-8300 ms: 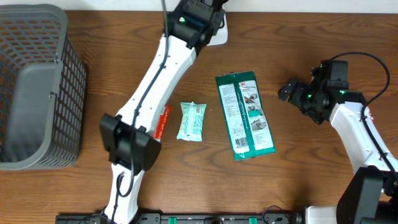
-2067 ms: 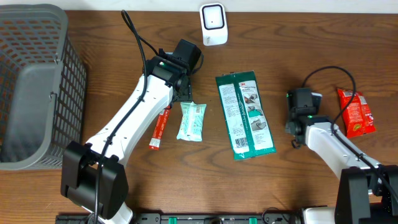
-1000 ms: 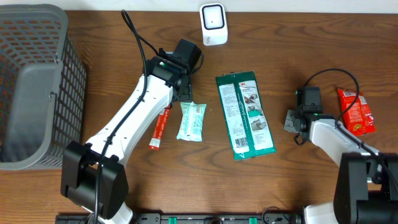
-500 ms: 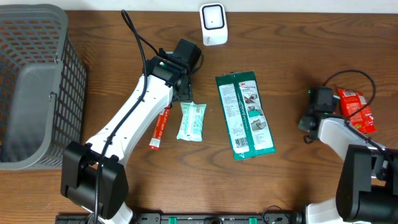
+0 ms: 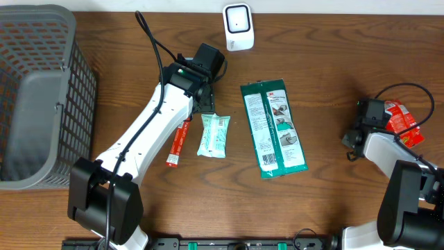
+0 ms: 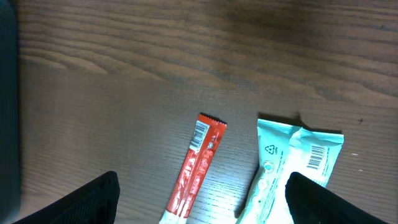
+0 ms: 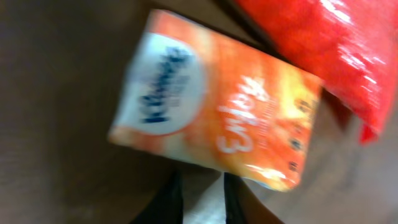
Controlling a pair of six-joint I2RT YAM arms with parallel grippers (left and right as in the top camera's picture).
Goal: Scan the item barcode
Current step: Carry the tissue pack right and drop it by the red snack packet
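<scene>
My left gripper [image 6: 202,182] is wide open, well above the table. A thin red stick packet [image 6: 198,163] lies between its fingers, and a mint-green bar [image 6: 292,168] with its barcode facing up lies by the right finger. From overhead the left gripper [image 5: 206,104] hovers just behind that bar [image 5: 214,135]. The white scanner [image 5: 237,26] stands at the back edge. My right gripper [image 7: 199,190] has its fingers a narrow gap apart. An orange tissue pack [image 7: 217,124] lies at their tips, with nothing clearly pinched. The view is blurred.
A long green package [image 5: 272,128] lies mid-table. A red snack packet [image 5: 402,125] sits at the far right beside the right gripper [image 5: 379,117], and its edge [image 7: 336,50] shows behind the tissue pack. A grey mesh basket [image 5: 41,42] stands at the far left.
The right arm has moved right, up to the red packet, and its jaws have closed to a narrow gap. The left arm has come down, but the items in the middle have not moved.
</scene>
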